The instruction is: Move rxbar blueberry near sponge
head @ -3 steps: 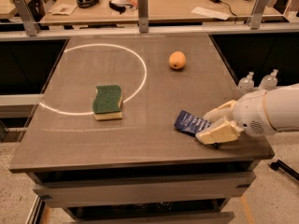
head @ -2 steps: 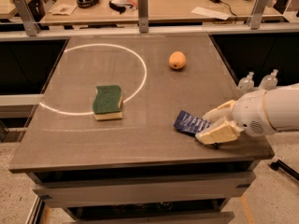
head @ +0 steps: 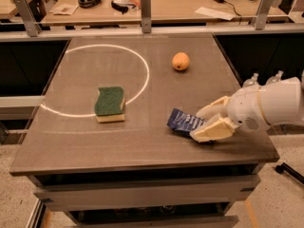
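Observation:
The rxbar blueberry [head: 184,121], a flat bar in a shiny dark blue wrapper, is at the table's front right, with its left end free and slightly tilted. My gripper [head: 204,122] reaches in from the right. Its two pale fingers [head: 212,130] are closed on the bar's right end. The sponge [head: 109,103], with a dark green top and pale yellow base, lies to the left, on the edge of a white circle. There is a wide gap of bare table between the bar and the sponge.
An orange fruit [head: 180,61] sits at the back right of the grey table [head: 142,151]. A white circle line [head: 142,75] is marked on the table's left half. Behind the table are metal posts [head: 146,6] and a cluttered bench. My white arm [head: 270,103] overhangs the right edge.
My gripper and the blue bar have shifted slightly left, towards the sponge. The sponge and the orange have not moved.

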